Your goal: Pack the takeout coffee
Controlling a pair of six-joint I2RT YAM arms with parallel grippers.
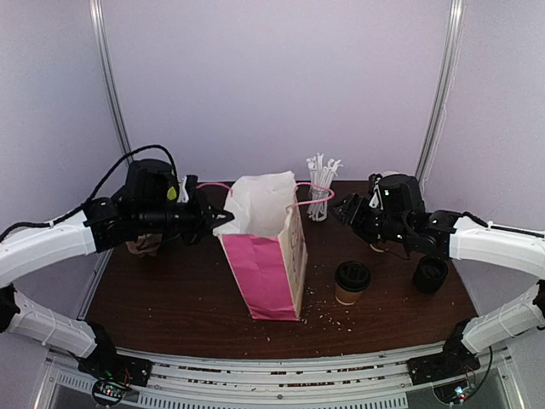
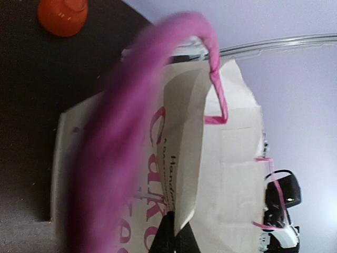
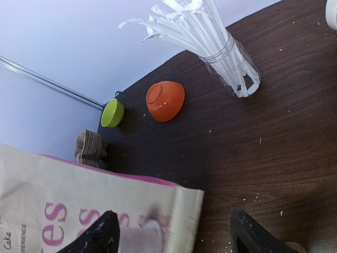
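On dark wood-grain counter, speckled with pale crumbs: tall matte paper bag, pink on the near face, cream with pink lettering on the side, white inside, mouth open, thin pink cord handles. Contents of bag hidden.

Right of bag and apart from it: coffee, a small kraft-paper cup, upright on the counter, capped with a glossy black lid. Further right, a squat black lid stack. Behind, a clear glass crammed with white paper-wrapped straws, fanned out at the top. Toward the far left corner: smooth orange bowl, smaller green bowl, ridged brown stack to the left of the bag.

Left claw clenched on the bag's upper left rim, pinching the paper edge. Right claw released, black fingers spread wide with nothing between, hanging above the counter near the glass, not touching the coffee.
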